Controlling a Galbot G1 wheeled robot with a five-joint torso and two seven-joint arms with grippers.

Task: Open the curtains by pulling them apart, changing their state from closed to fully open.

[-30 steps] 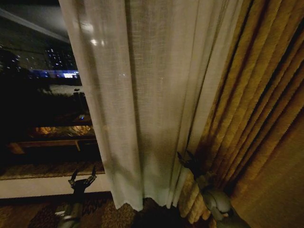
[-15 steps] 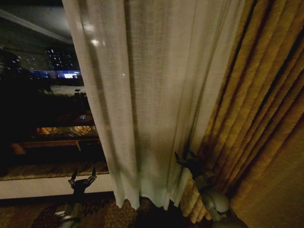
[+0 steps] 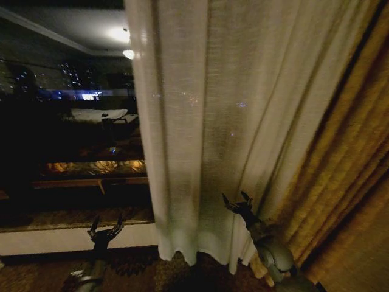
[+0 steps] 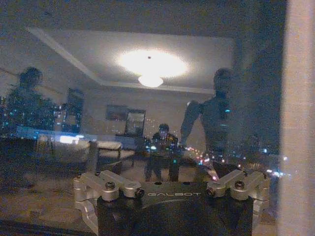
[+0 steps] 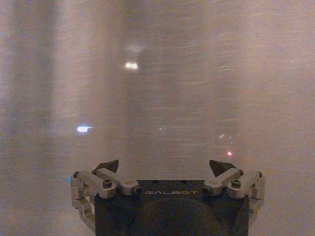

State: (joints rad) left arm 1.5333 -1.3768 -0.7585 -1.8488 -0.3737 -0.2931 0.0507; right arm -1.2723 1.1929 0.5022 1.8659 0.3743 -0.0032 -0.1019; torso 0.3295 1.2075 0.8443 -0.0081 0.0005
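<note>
A sheer cream-white curtain (image 3: pixel 213 121) hangs through the middle of the head view, its free edge to the left and its hem just above the floor. My right gripper (image 3: pixel 238 204) is open and held up close against the panel's lower part. In the right wrist view the open right gripper (image 5: pixel 165 166) faces the woven curtain fabric (image 5: pixel 162 88) with nothing between its fingers. My left gripper (image 3: pixel 104 228) stands open low at the left, in front of the bare window. In the left wrist view the left gripper (image 4: pixel 172 184) faces the glass, with the curtain edge (image 4: pixel 298 123) beside it.
A thick golden-yellow drape (image 3: pixel 346 182) hangs at the right, behind the right arm. The uncovered window (image 3: pixel 67 134) at the left is dark, with city lights and room reflections. A pale sill (image 3: pixel 48 238) runs below it, and patterned carpet (image 3: pixel 36 277) lies underneath.
The sheer curtain's free edge has slid to the right, uncovering more window, and the golden drape is pressed farther right. The right gripper stays low at the curtain. The left arm has not moved.
</note>
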